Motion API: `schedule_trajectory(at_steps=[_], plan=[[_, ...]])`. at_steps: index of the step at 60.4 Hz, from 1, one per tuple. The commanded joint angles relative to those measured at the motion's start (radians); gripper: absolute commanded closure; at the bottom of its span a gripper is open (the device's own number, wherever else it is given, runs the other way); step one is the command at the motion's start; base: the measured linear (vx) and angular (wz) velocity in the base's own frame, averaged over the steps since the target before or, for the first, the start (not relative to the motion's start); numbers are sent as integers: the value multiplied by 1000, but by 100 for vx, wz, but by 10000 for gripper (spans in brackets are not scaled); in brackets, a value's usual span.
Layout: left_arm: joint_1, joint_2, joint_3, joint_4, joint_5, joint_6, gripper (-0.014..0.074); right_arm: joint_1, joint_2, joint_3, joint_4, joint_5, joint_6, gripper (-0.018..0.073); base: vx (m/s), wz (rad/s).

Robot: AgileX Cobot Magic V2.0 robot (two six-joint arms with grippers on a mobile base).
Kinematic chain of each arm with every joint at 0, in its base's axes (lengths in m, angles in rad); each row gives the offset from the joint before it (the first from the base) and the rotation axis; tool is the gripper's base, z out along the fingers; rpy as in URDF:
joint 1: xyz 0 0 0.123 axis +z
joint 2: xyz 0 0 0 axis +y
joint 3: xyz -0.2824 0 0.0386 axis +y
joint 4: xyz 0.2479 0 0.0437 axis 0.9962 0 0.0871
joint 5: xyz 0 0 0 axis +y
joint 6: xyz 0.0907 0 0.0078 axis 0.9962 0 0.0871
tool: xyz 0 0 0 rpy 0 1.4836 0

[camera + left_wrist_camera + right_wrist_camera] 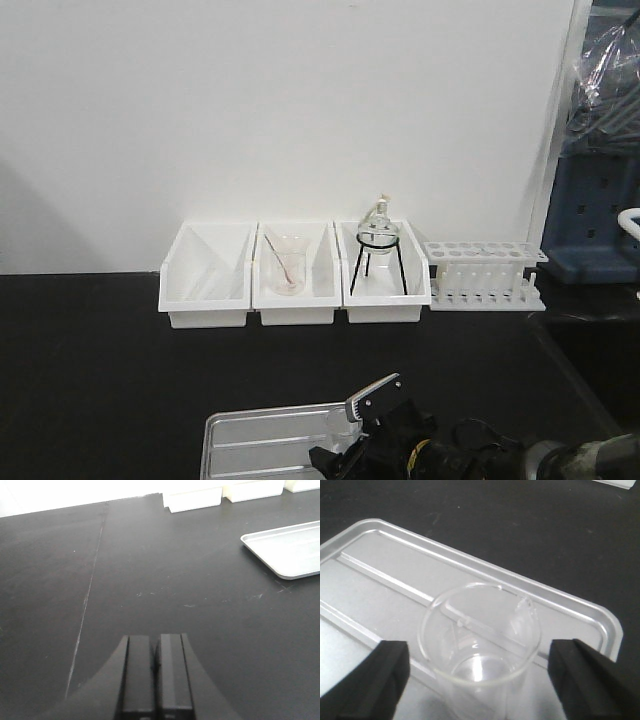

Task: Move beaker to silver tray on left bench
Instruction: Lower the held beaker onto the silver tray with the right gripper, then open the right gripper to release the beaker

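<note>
Spread wide, the right arm's black two-fingered gripper [480, 672] is straddling the small clear glass beaker [481, 647], one finger standing off to each side with visible gaps, neither pad touching the glass. That little straight-sided beaker is standing upright on the flat, shiny silver metal tray [395, 575] with its rounded corners and lengthwise ridges, near the tray's right-hand corner. Beneath the tray, the long matte black bench [90, 380] is stretching out toward a plain white wall. Over on the other side, the left arm's black gripper [155, 672] is hanging above bare black countertop with its fingers pressed together around nothing (the tray's corner is just showing at the edge of its view). Along the wall, three white plastic bins [295, 275] are sitting side by side, next to a white test-tube rack [487, 275].
</note>
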Motion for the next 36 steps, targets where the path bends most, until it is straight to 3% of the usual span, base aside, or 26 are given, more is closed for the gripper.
schedule_trajectory(at_steps=[1, 16, 23, 29, 36], plan=[[-7, -8, 20, -3, -75, -2, 595, -1, -91, -25, 3, -72, 0, -132, 0, 0], [-7, -8, 20, -3, -75, -2, 595, -1, -250, -25, 3, -39, 0, -106, 0, 0], [-7, -8, 20, -3, -75, -2, 595, -1, -379, -25, 3, 82, 53, -36, 0, 0], [-7, -8, 20, -3, -75, -2, 595, -1, -509, -25, 3, 272, 160, 107, 0, 0], [-7, -8, 20, -3, -75, -2, 595, -1, -672, -25, 3, 572, 234, 409, 0, 0]])
